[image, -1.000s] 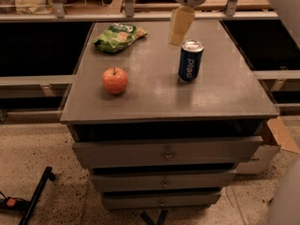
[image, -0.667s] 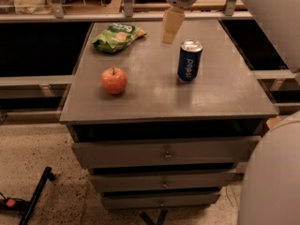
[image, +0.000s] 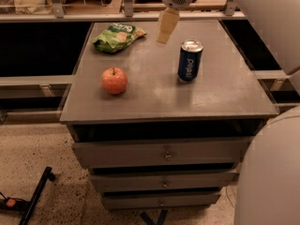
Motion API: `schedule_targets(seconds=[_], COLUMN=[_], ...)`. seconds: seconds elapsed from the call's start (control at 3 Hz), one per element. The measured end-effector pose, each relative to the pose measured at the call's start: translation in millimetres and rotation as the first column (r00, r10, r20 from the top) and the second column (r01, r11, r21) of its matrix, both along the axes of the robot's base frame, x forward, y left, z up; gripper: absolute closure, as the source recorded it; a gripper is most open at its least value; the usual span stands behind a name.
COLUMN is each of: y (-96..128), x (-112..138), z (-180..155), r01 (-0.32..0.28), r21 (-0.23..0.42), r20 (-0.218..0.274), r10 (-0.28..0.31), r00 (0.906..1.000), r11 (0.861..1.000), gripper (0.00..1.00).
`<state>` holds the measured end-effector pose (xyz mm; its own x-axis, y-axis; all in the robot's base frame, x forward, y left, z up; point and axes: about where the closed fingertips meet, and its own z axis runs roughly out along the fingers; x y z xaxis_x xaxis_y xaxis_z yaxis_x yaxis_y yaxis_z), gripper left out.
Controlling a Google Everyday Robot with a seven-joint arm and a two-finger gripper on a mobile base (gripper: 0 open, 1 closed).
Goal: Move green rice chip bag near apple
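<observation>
The green rice chip bag [image: 117, 36] lies at the far left corner of the grey cabinet top [image: 154, 95]. The orange-red apple [image: 114, 80] sits nearer the front left, a hand's width in front of the bag. My gripper [image: 166, 28] hangs above the back middle of the top, to the right of the bag and behind-left of the can, touching nothing.
A blue Pepsi can [image: 190, 61] stands upright right of centre. The cabinet has three closed drawers [image: 164, 153] below. A railing [image: 126, 13] runs behind the top. My white arm [image: 267, 27] fills the right side. A black stand [image: 33, 196] lies on the floor at lower left.
My gripper has moved left across the back of the top, away from the can and toward the bag. The bag, apple and can have not moved.
</observation>
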<state>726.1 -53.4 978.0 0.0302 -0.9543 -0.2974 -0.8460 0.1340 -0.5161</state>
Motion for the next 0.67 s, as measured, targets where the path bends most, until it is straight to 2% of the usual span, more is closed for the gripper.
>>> schedule_targets(seconds=[0.33, 0.67], y=[13, 25], x=[28, 47], z=[-10, -14], r01=[-0.013, -0.016], r21=[0.043, 0.042], r20=[0.061, 0.118], r10=[0.01, 0.011], r00=[0.9981, 0.9929], r11=[0.999, 0.999], gripper=[0.0, 0.0])
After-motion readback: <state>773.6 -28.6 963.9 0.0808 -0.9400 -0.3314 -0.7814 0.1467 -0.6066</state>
